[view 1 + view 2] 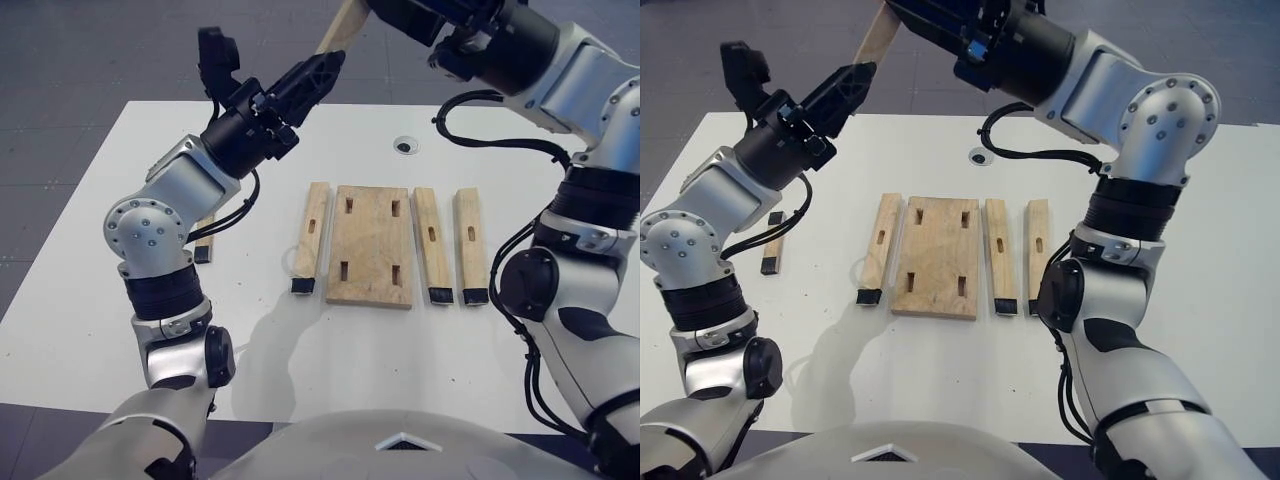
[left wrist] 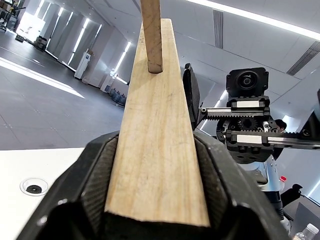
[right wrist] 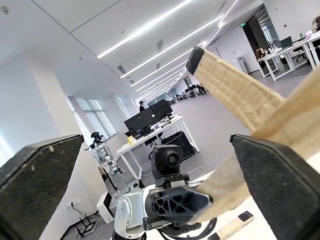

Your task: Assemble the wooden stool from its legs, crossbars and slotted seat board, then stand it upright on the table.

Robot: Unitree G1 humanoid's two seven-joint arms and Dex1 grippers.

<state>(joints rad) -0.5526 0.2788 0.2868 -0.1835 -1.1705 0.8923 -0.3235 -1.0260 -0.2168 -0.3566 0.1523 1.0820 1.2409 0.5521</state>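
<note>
Wooden and pale, a leg (image 2: 155, 140) sits clamped between the pads of our left gripper (image 1: 318, 72) and runs straight out beyond its fingertips, lifted well above the table (image 1: 120, 200). Past those fingertips we see a thinner crossbar (image 2: 151, 35) with its end in the leg's slot, standing across the leg. Our right gripper (image 1: 935, 18) hangs just beyond the left gripper, facing it. Its fingers (image 3: 280, 175) are spread wide apart, and one finger is just beside the leg's edge. We cannot tell whether either finger touches the crossbar.

Well below both grippers and nearer to us, the slotted seat board (image 1: 371, 245) lies flat. One spare leg (image 1: 311, 240) lies along its left edge, and two other spare legs (image 1: 431, 245) (image 1: 469, 245) lie side by side along its right edge. A second crossbar (image 1: 773, 245) lies on the table under our left arm, apart from the rest. A round cable hole (image 1: 405, 146) shows in the tabletop beneath the right gripper.
</note>
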